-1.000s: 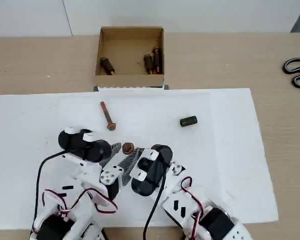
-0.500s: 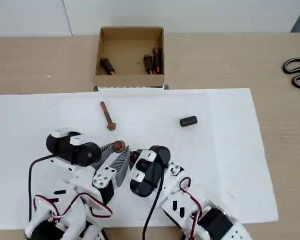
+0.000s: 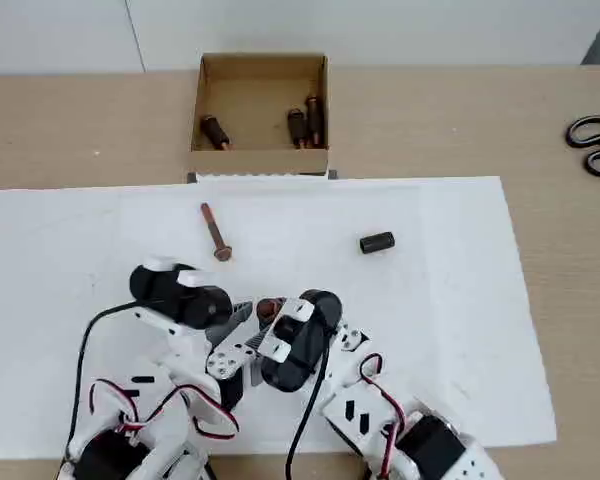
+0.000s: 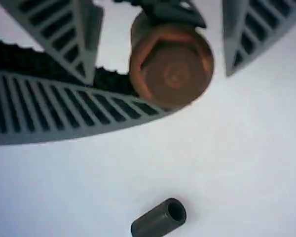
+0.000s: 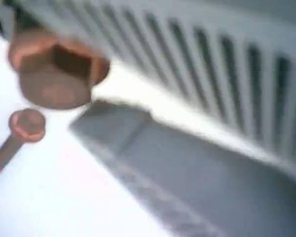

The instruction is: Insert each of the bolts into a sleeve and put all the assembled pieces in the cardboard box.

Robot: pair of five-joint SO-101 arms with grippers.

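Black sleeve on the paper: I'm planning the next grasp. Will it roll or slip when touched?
The sleeve is a short round tube lying on its side on flat paper, so a sideways nudge would probably roll it. It looks smooth and rigid, so it may slip unless gripped squarely. Small and hollow, it is likely light.
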